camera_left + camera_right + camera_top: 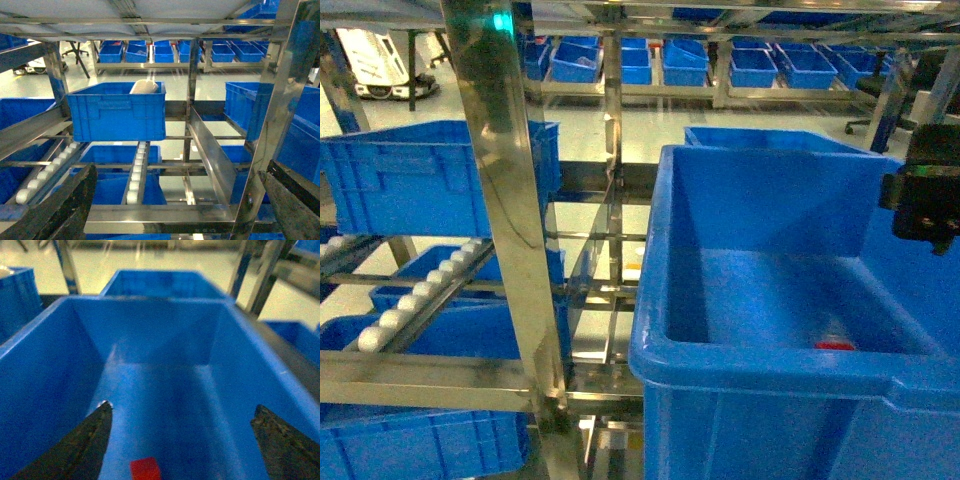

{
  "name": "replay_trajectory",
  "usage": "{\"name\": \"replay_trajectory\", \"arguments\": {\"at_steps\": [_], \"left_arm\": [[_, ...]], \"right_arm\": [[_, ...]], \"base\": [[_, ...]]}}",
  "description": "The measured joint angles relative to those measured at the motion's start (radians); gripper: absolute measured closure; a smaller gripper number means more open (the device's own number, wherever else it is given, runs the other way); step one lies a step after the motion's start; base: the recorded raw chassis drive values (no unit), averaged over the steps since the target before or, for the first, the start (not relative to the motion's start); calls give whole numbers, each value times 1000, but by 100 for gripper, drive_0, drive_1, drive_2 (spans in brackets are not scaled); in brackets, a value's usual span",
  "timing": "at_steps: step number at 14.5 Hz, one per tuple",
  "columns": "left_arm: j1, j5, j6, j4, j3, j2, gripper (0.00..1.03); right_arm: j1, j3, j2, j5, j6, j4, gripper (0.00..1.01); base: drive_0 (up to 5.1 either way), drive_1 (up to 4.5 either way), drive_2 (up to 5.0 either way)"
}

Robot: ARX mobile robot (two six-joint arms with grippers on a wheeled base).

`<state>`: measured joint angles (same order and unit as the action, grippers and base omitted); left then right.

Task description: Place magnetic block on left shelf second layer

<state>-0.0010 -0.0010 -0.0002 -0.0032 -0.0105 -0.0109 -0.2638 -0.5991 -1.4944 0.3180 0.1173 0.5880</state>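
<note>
Head view: one magnetic block (834, 345) sat lower right inside the big blue crate (760, 385). Left wrist: left end effector (175, 210) spread wide, holding nothing. Right wrist: right end effector (182, 437) wide open, one block at bottom center, untouched.

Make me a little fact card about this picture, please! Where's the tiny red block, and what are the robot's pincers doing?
Red block: the magnetic block lies on the floor of the big blue crate, loose, nothing holding it
Right pincer: right pincer open, hanging over the crate, the block between and below its tips
Left pincer: left pincer open and holding nothing, facing the steel rack
Left shelf: white rollers with another blue crate sitting on the rack, something whitish inside it
Block on the shelf: not yet
</note>
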Motion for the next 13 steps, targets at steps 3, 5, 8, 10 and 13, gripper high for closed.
{"name": "replay_trajectory", "arguments": {"at_steps": [3, 5, 8, 10, 13], "left_arm": [[0, 0, 0, 0, 0, 0, 5], [0, 0, 0, 0, 0, 0, 5], [0, 0, 0, 0, 0, 0, 5], [0, 0, 0, 0, 0, 0, 5], [0, 0, 0, -2, 0, 0, 5]], "right_arm": [[-154, 377, 422, 256, -288, 237, 4], [-208, 533, 794, 365, -433, 153, 3], [65, 471, 1352, 181, -388, -331, 3], [83, 471, 1343, 128, -308, -413, 4], [275, 455, 1375, -274, -164, -622, 36]], "base": [[0, 0, 0], [0, 0, 0], [0, 0, 0], [0, 0, 0], [0, 0, 0]]}}
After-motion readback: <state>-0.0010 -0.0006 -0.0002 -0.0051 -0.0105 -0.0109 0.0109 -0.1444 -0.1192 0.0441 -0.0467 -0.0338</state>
